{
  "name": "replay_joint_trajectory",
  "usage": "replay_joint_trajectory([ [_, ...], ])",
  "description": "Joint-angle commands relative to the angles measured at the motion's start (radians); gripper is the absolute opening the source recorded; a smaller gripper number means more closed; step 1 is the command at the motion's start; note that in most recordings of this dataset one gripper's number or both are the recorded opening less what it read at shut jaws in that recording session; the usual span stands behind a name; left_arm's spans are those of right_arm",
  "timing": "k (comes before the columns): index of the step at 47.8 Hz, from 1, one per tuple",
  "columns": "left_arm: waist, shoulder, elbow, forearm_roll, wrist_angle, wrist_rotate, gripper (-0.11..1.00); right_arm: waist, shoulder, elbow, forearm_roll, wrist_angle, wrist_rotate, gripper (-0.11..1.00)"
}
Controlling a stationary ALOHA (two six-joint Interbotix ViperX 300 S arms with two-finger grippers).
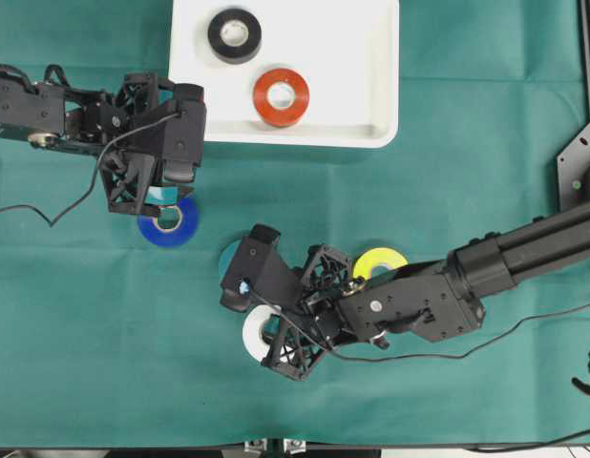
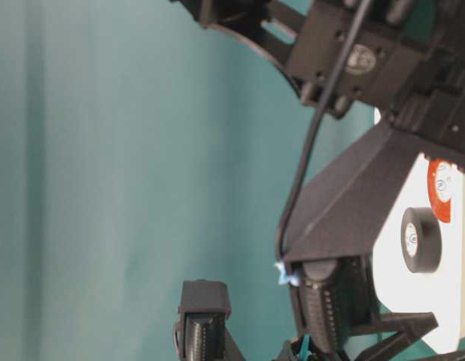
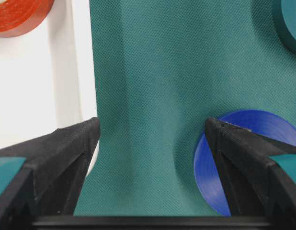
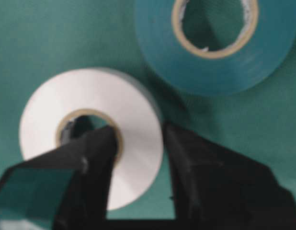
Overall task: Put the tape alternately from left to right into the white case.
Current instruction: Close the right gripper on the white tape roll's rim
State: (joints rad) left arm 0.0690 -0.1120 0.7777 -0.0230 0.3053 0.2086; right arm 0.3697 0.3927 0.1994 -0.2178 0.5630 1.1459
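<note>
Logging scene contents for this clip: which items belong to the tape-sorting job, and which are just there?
Part of the job:
- large shallow white plastic case
- black tape roll and red-orange tape roll, both in the case
- blue tape roll, teal tape roll, yellow tape roll, white tape roll, on the cloth

Just there:
- green tablecloth
- black cables

A robotics lab bench, by the look of it; a green cloth covers the table. Two black robot arms work over it; a metal frame edges it.
</note>
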Motion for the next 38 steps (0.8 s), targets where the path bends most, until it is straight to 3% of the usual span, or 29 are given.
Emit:
replay_joint_trajectory([
  [1,-0.003,-0.012,-0.008,-0.002,-0.005,-0.002,0.68,0.003,-0.044,-0.014,-0.002,-0.002,-0.002,0.29],
  [20,-0.003,-0.012,-0.006,0.000,-0.003,-0.003,0.68,0.002,-0.129,0.046,-0.006,-0.002,-0.003,0.29],
  [38,-0.003,-0.018,0.000,-0.002,0.000,-0.006,0.68,0.000,-0.216,0.051,-0.067,0.074,-0.002,0.29],
])
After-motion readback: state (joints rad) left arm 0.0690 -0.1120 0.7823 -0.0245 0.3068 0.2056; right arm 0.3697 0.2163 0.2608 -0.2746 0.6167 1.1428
